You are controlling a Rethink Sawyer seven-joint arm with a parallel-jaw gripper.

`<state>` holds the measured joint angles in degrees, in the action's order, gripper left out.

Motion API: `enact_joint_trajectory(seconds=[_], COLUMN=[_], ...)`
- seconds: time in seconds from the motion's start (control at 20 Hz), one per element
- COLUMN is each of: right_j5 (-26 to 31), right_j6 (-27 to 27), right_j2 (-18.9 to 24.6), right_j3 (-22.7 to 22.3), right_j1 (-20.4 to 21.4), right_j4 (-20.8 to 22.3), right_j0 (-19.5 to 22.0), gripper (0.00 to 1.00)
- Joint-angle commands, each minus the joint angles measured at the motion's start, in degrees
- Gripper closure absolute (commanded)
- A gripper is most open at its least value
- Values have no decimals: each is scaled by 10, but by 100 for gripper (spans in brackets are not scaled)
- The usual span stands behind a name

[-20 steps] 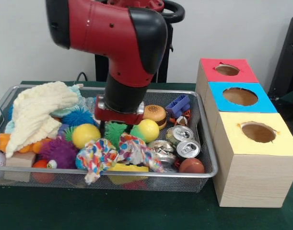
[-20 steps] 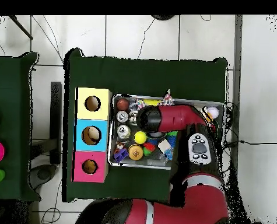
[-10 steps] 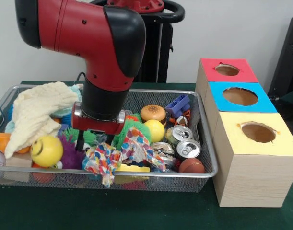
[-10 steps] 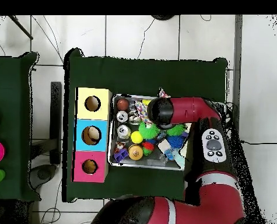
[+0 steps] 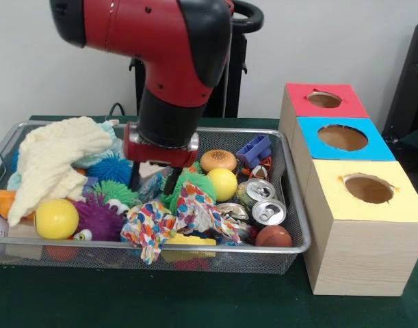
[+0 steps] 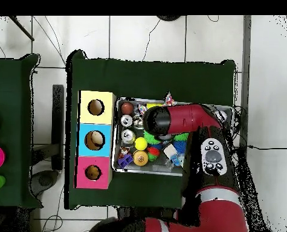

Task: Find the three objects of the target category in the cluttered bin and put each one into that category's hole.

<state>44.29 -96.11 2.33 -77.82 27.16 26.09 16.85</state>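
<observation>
I see a silver wire-mesh bin (image 5: 291, 236), shiny metal with a thick smooth rim. Light wooden boxes (image 5: 352, 256), matt grain, with matt red paper round the hole (image 5: 324, 100). Cream knitted cloth (image 5: 55, 160), rough weave. Two glossy aluminium cans (image 5: 262, 202). Glossy red plastic arm shell (image 5: 140, 34). Counter (image 5: 195, 301) covered in matt dark green cloth.

Silver mesh bin (image 5: 291, 205), red-faced hole (image 5: 324, 100), multicoloured polka-dot crumpled material (image 5: 174, 219), purple fuzzy ball (image 5: 99, 217).
</observation>
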Motion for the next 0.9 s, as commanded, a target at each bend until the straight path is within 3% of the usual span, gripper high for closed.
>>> enact_joint_trajectory(seconds=[0.05, 0.45, 0.9], right_j5=[103, 93, -50], right_j6=[26, -11, -95], right_j2=[17, 25, 32], right_j3=[-80, -146, -217], right_j1=[43, 116, 86], right_j4=[-4, -38, -77], right_j0=[-31, -47, -47], gripper=[0, 0, 0])
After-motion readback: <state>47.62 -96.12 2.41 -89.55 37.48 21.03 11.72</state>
